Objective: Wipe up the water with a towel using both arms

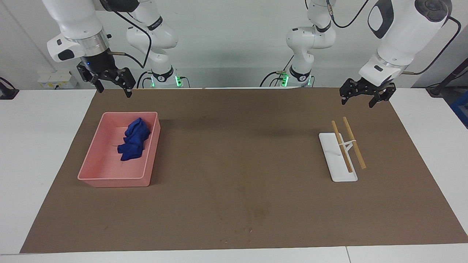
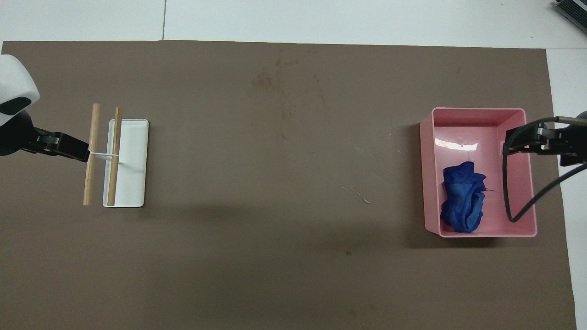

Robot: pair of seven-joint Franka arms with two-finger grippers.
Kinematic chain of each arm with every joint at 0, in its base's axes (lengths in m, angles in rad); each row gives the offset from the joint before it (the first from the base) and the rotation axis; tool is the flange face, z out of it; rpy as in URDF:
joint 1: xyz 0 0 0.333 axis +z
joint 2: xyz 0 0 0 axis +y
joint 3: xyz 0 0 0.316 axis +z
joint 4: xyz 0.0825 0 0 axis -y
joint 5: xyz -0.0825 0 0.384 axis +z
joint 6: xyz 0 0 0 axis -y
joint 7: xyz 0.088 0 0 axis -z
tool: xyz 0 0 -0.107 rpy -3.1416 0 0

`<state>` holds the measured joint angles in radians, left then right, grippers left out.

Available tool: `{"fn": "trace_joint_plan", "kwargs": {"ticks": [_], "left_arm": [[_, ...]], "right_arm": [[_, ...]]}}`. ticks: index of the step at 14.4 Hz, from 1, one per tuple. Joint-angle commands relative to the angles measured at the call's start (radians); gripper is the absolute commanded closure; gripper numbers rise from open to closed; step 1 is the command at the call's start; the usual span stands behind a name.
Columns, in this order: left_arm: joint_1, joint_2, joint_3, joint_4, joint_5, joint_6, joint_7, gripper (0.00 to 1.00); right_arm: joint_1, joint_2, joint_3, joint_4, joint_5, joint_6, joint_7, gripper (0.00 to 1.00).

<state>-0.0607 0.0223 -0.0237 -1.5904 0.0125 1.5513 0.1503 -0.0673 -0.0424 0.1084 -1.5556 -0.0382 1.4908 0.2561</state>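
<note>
The towel [image 1: 134, 143], a crumpled deep-blue cloth, lies loose inside the pink tray [image 1: 109, 179] toward the right arm's end of the mat; it also shows as the towel [image 2: 463, 197] in the tray [image 2: 477, 112] from above. My right gripper [image 1: 113, 91] hangs open and empty, well above the tray's outer side. From above, the right gripper [image 2: 513, 143] covers the tray's outer wall. The water [image 1: 259, 212] is a faint darker blotch on the mat, farther from the robots than the tray; from above the water [image 2: 265, 82] is barely visible. My left gripper [image 1: 357, 103] waits open in the air over its end of the mat.
A white rack [image 1: 338, 166] with two wooden sticks [image 1: 354, 142] stands toward the left arm's end, below and beside the left gripper [image 2: 78, 151]. The brown mat [image 1: 234, 146] covers most of the white table. A black cable [image 2: 509, 201] dangles over the tray.
</note>
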Motion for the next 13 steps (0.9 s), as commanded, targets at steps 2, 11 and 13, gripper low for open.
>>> {"fn": "trace_joint_plan", "kwargs": {"ticks": [2, 11, 13], "left_arm": [[-0.001, -0.01, 0.002, -0.005, 0.018, 0.0, 0.008, 0.0], [-0.001, -0.01, 0.002, -0.005, 0.018, 0.0, 0.008, 0.0], [-0.001, -0.01, 0.002, -0.005, 0.018, 0.0, 0.006, 0.0]], "right_arm": [[-0.008, -0.022, 0.007, -0.017, 0.012, -0.063, -0.03, 0.0], [-0.005, -0.044, 0.007, -0.052, 0.015, -0.054, -0.049, 0.0], [-0.005, -0.044, 0.007, -0.054, 0.02, -0.053, -0.047, 0.0]]}}
